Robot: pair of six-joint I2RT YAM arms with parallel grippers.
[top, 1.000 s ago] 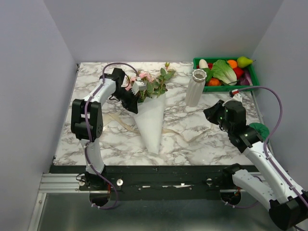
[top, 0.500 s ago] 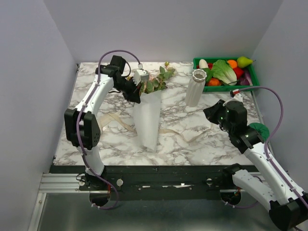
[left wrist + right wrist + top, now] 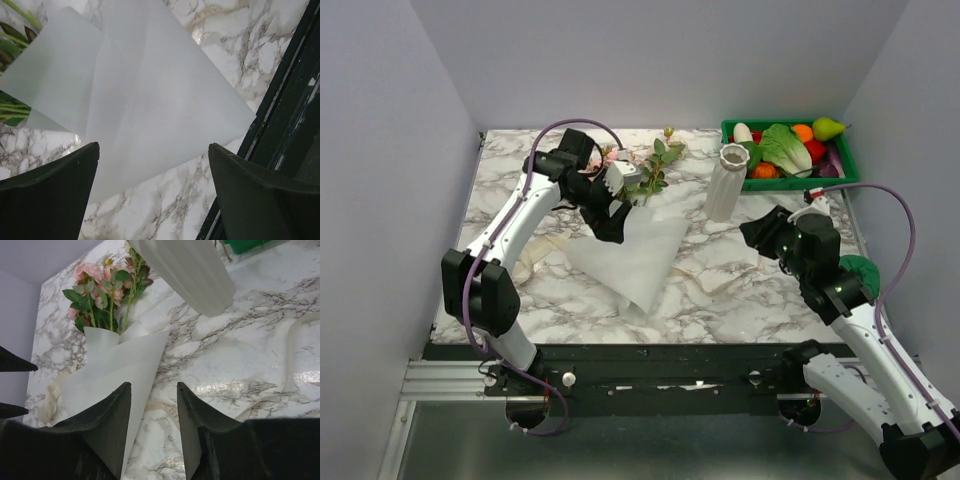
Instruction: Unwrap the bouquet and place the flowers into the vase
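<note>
Bouquet lies flat w/ paper loose, pink flowers at far end; white vase upright nearby.

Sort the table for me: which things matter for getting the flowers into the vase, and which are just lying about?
For the job:
flowers, lying on the table
paper wrap, spread loose around their stems
ribbon, untied on the table
vase, standing upright

Just lying about:
green tray at the far right corner
toy fruit and vegetables in it
green round thing beside the right arm

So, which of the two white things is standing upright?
The ribbed vase, beside the green tray; the paper cone lies flat on the marble.
</note>
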